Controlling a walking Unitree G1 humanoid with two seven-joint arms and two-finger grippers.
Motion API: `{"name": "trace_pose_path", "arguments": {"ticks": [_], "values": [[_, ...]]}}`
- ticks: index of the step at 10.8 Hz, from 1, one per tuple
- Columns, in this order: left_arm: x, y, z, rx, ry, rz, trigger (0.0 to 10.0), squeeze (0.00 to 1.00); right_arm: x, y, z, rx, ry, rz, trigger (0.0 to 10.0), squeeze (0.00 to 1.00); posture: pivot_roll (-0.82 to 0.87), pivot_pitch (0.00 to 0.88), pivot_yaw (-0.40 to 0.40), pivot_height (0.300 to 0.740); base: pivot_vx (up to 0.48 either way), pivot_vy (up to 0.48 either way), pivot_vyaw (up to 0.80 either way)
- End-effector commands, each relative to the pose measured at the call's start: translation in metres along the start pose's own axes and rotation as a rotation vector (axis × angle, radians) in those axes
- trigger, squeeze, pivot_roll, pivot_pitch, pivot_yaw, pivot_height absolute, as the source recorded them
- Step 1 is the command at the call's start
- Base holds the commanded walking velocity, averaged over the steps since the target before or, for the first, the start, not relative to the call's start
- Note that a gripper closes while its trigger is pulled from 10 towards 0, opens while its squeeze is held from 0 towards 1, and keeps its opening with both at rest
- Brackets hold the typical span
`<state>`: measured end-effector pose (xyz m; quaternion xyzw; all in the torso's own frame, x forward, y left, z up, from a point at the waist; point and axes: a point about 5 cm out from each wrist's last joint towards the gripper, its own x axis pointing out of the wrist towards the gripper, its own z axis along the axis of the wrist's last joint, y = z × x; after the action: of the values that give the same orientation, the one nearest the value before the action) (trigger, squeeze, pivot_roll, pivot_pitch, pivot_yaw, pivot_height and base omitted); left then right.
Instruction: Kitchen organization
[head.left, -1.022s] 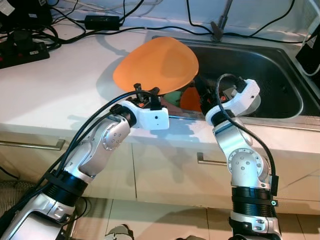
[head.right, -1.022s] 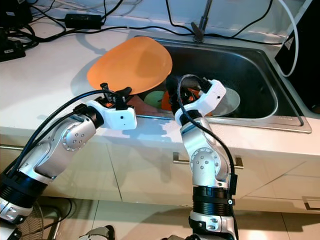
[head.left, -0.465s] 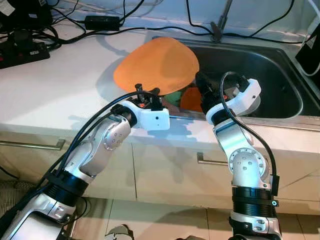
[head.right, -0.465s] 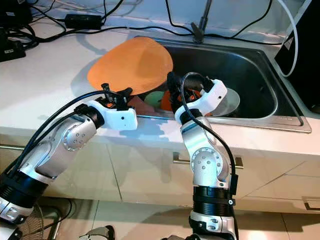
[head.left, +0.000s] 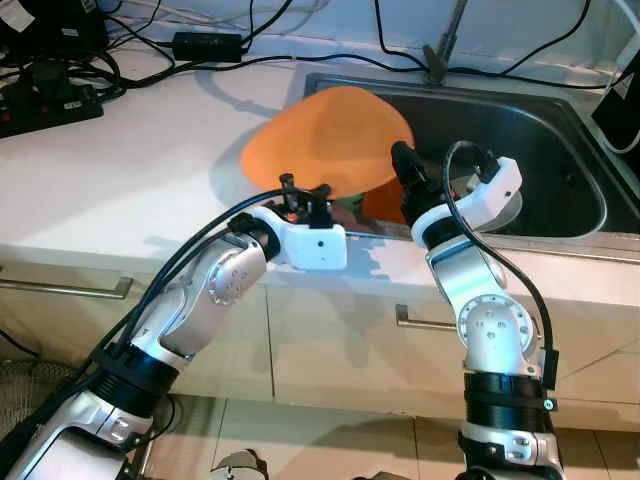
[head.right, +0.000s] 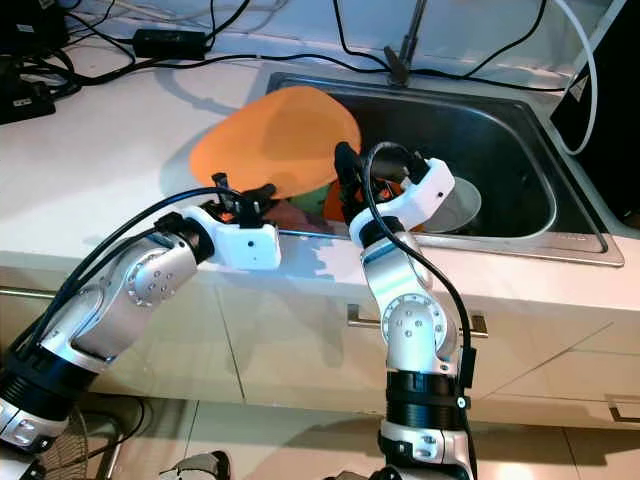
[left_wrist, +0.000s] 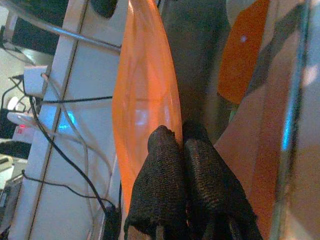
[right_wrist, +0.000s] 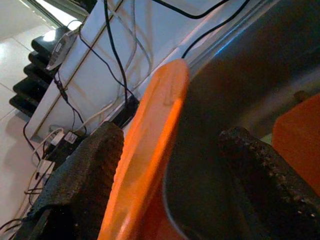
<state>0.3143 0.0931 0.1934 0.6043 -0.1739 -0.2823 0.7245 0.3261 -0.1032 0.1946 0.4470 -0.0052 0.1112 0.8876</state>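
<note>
Progress looks early: the orange plate (head.left: 325, 140) is lifted and tilted over the near left corner of the sink (head.left: 560, 150), half above the white counter (head.left: 120, 170), and has not been set down anywhere. The left gripper (left_wrist: 182, 150) is clamped on the plate's near rim, fingers pinched together with the edge between them. The right gripper (right_wrist: 170, 165) has its fingers spread wide on either side of the plate's right-hand rim, not yet closed on it, so a handover or a two-handed carry seems to be in hand. Other dishes wait in the basin: another orange piece (head.right: 335, 200), something green (head.right: 312, 195) beside it, and a pale bowl (head.right: 455, 205) further right.

The eye views give the layout, with both arms reaching in from the near edge and the tap (head.left: 440, 50) and black cables (head.left: 60, 70) at the far side. The wrist views supply what those lack: the left shows the pinch on the thin rim edge-on, the right shows the plate edge passing between its open fingers.
</note>
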Motion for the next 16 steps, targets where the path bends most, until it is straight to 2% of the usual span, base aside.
{"name": "trace_pose_path", "arguments": {"ticks": [1, 3, 4, 5, 6, 16], "values": [[0.0008, -0.0124, 0.0066, -0.01, -0.03, -0.053, 10.0, 0.0, 0.0063, 0.0197, -0.0055, 0.058, -0.001, 0.045, 10.0, 0.0, 0.06, 0.101, -0.076, 0.74, 0.0, 0.0, 0.0], [0.0006, -0.0115, 0.0072, -0.008, -0.036, -0.05, 10.0, 0.0, 0.0069, 0.019, -0.0056, 0.058, -0.001, 0.039, 10.0, 0.0, 0.06, 0.101, -0.076, 0.74, 0.0, 0.0, 0.0], [0.0006, -0.0112, 0.0076, -0.006, -0.04, -0.048, 10.0, 0.0, 0.007, 0.0186, -0.0056, 0.059, 0.0, 0.036, 2.1, 0.0, 0.06, 0.101, -0.076, 0.74, 0.0, 0.0, 0.0], [0.0009, -0.0105, 0.0086, -0.005, -0.045, -0.041, 10.0, 0.0, 0.0073, 0.0176, -0.0059, 0.06, 0.004, 0.03, 0.5, 0.0, 0.06, 0.102, -0.076, 0.74, 0.0, 0.0, 0.0], [0.0011, -0.0101, 0.0089, -0.002, -0.048, -0.037, 10.0, 0.0, 0.0076, 0.0171, -0.0068, 0.062, 0.009, 0.028, 0.0, 0.0, 0.06, 0.104, -0.077, 0.74, 0.0, 0.0, 0.0], [0.002, -0.0075, 0.0123, 0.011, -0.075, -0.016, 10.0, 0.0, 0.0068, 0.0144, -0.0113, 0.067, 0.029, 0.024, 0.0, 0.0, 0.06, 0.102, -0.077, 0.74, 0.0, 0.0, 0.0]]}}
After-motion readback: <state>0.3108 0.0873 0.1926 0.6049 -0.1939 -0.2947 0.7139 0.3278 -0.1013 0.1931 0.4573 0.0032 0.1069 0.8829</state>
